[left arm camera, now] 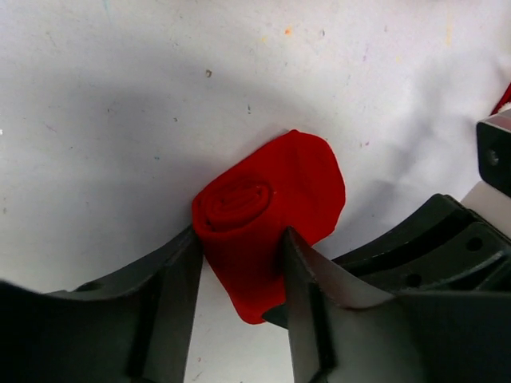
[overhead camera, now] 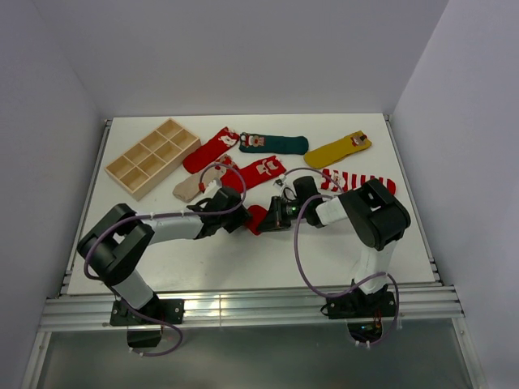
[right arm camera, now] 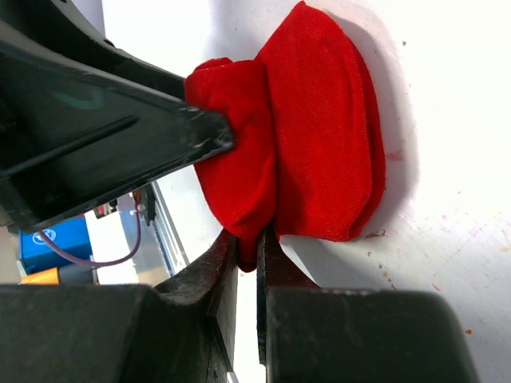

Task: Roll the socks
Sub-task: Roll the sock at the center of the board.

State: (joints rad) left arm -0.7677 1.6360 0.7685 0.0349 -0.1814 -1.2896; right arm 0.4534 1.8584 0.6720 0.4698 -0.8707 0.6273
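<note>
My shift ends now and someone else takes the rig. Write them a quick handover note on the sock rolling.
Left gripper: fingers against both sides of the roll on the partly rolled red sock.
Right gripper: shut, pinching that sock's edge.
Things: that sock lies mid-table between the arms. Flat behind it lie the far red sock, dark green sock, mustard sock, near red sock, striped sock and beige sock.
Done: one sock mostly rolled, with a flap loose.
Left: finish it, then roll the six flat ones.
</note>
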